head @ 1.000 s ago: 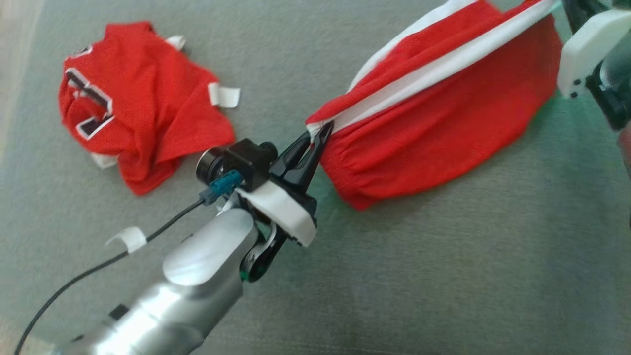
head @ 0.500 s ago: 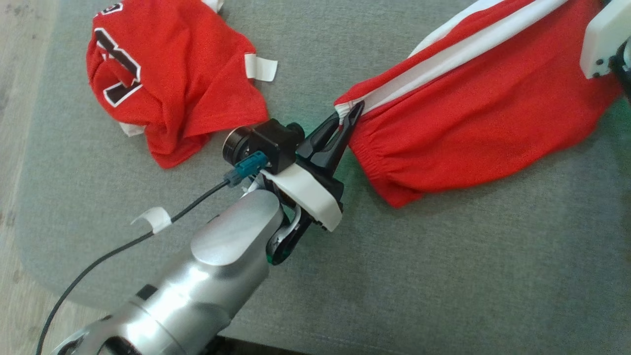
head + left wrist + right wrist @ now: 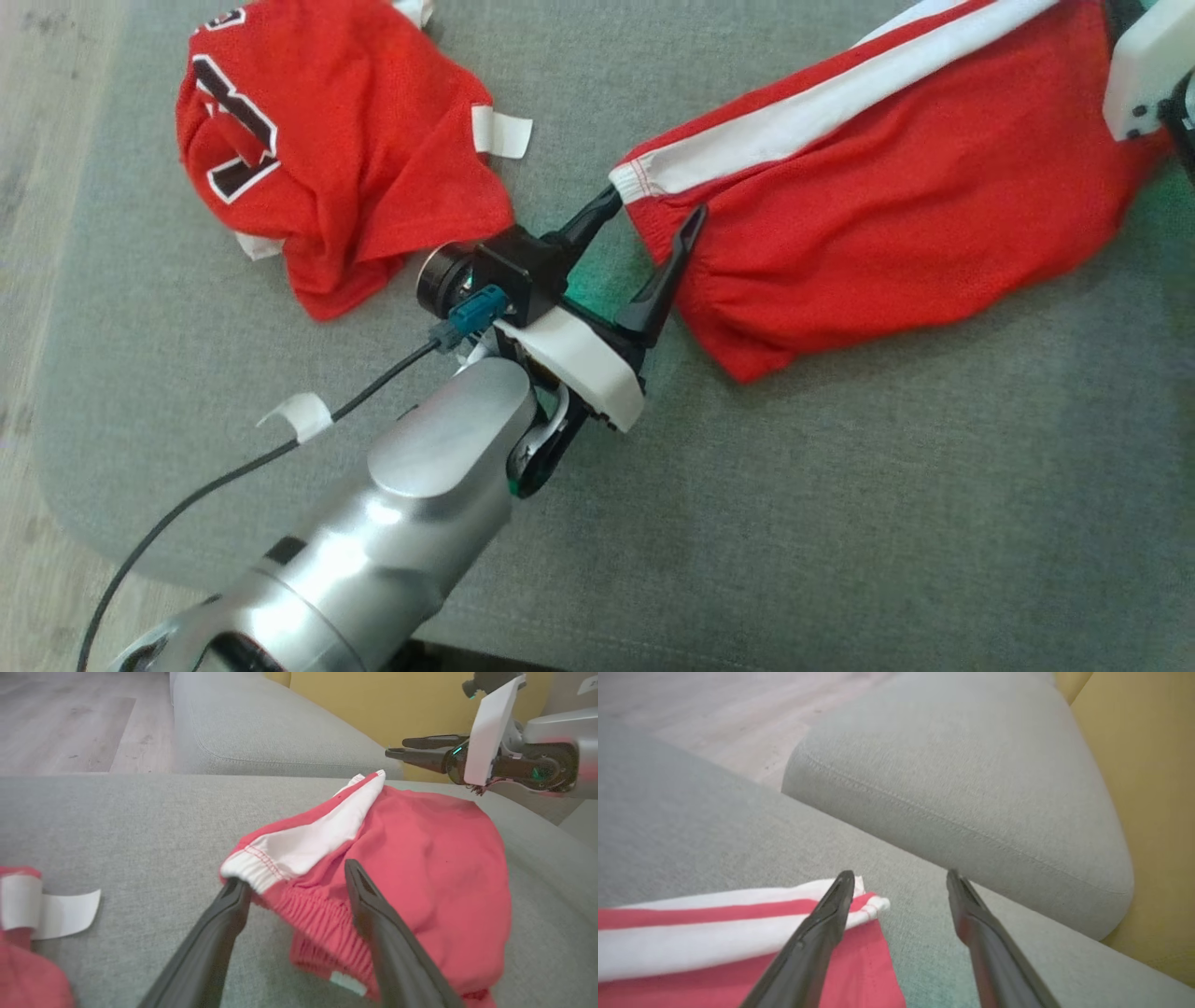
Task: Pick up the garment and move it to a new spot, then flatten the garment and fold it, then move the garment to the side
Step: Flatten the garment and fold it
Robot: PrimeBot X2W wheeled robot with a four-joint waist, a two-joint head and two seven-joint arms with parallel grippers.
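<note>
- While both arms sit low over the grey sofa cushion (image 3: pixel 840 513), I log the garment (image 3: pixel 896 196), red shorts with a white side stripe, lying stretched out across the cushion's upper right in the head view.
- Left gripper (image 3: pixel 653 205): jaws spread wide, holding nothing. The white-edged waistband corner lies between the two dark fingers.
- Left wrist view: one finger tip sits right at the white corner, and the other finger lies over the gathered red elastic of the garment (image 3: pixel 420 868). I cannot tell whether either one presses into the cloth.
- Right gripper (image 3: pixel 900 876): jaws also well apart, nothing clamped. One finger crosses the far end of the white stripe, and the other is over bare cushion.
- Garment (image 3: pixel 714 952) ends just beside that first finger, with the stripe's hem poking past it.
- Red jersey (image 3: pixel 327 159) with dark, white-edged numerals lies crumpled at the upper left, apart from the shorts. Its lower edge is close to the left wrist camera housing.
- Black cable (image 3: pixel 233 471) trails along the left forearm.
- Second grey cushion (image 3: pixel 962 779) sits beyond the right gripper, with a yellow wall (image 3: pixel 1148 788) behind it.
</note>
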